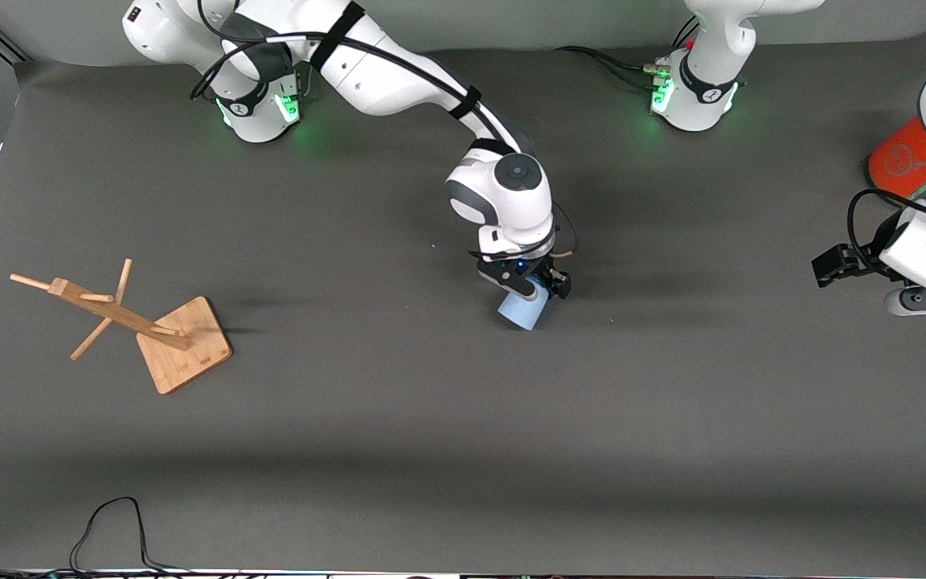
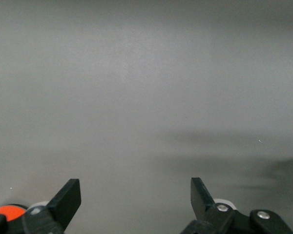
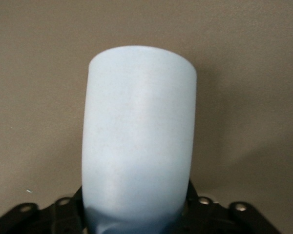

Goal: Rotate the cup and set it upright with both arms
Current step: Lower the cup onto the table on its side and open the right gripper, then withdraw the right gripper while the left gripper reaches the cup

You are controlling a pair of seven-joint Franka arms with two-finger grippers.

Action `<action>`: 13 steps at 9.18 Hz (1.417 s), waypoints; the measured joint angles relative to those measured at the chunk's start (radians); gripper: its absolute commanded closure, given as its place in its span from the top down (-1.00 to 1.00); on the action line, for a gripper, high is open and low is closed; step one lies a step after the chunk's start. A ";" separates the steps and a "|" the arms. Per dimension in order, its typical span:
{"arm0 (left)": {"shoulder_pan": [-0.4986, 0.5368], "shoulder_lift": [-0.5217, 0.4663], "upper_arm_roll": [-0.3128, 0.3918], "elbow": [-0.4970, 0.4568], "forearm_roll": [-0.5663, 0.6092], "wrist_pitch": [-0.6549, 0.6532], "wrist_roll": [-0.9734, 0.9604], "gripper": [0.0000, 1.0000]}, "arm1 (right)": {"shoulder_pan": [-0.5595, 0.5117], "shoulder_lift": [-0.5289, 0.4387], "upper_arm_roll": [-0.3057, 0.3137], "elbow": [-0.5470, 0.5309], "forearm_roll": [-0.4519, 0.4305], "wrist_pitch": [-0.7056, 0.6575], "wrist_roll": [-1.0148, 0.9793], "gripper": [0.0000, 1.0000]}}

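Grey worktop: we see right gripper around cup, grip unclear; left gripper waits wide.

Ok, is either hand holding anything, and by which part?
The left hand, open, holds nothing. The right hand is at one end of the cup; whether it grips it cannot be told.

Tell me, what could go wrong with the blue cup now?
1. The right gripper is at the cup, which looks tilted. Whether the grip is firm cannot be told, so the cup could slip and roll over the table.
2. The left gripper waits with its fingers open at its own end of the table, beside the orange cylinder. Swinging in to help, it might bump that cylinder.
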 measured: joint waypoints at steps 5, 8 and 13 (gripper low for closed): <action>-0.049 0.047 -0.012 0.006 -0.034 -0.012 -0.256 1.00 | -0.017 -0.152 -0.010 0.039 0.005 -0.191 -0.080 1.00; -0.245 0.205 -0.022 0.081 -0.052 -0.006 -0.657 1.00 | -0.136 -0.493 -0.018 -0.227 0.046 -0.306 -0.392 1.00; -0.446 0.646 -0.022 0.416 -0.043 -0.003 -1.194 1.00 | -0.338 -0.780 -0.124 -0.386 0.056 -0.587 -0.860 1.00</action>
